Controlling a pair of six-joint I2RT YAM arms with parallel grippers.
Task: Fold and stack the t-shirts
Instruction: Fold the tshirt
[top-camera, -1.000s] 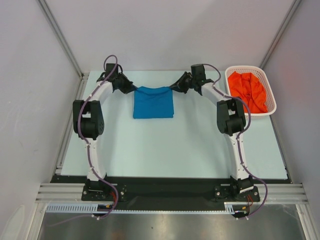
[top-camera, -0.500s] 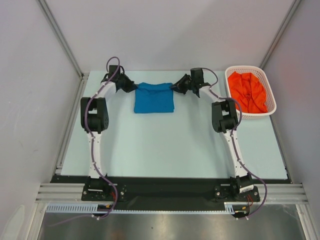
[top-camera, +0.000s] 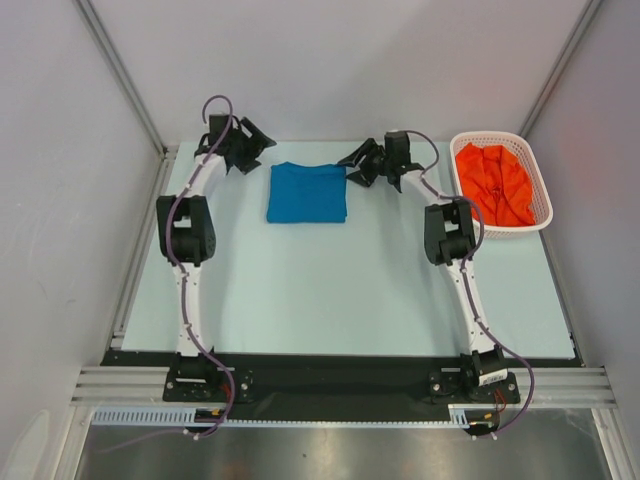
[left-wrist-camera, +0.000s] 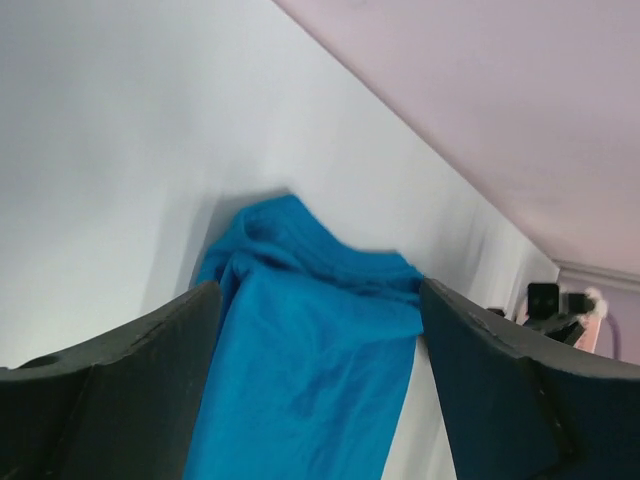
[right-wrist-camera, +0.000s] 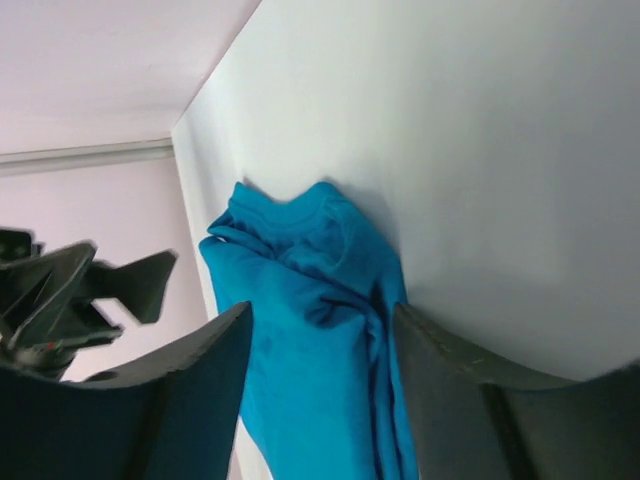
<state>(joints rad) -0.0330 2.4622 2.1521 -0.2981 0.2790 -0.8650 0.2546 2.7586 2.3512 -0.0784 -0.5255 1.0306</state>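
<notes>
The folded blue t-shirt (top-camera: 307, 193) lies near the table's (top-camera: 330, 290) far edge, bare table around it. Left jaws stand open just left of it, right jaws open just right, neither touching. Farther right, the orange-red t-shirt (top-camera: 493, 185) sits in a white basket (top-camera: 487, 136). Wrist views show the blue one's rumpled end.

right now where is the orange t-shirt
In the top view, the orange-red t-shirt lies crumpled in the white basket at the table far right corner.
</notes>
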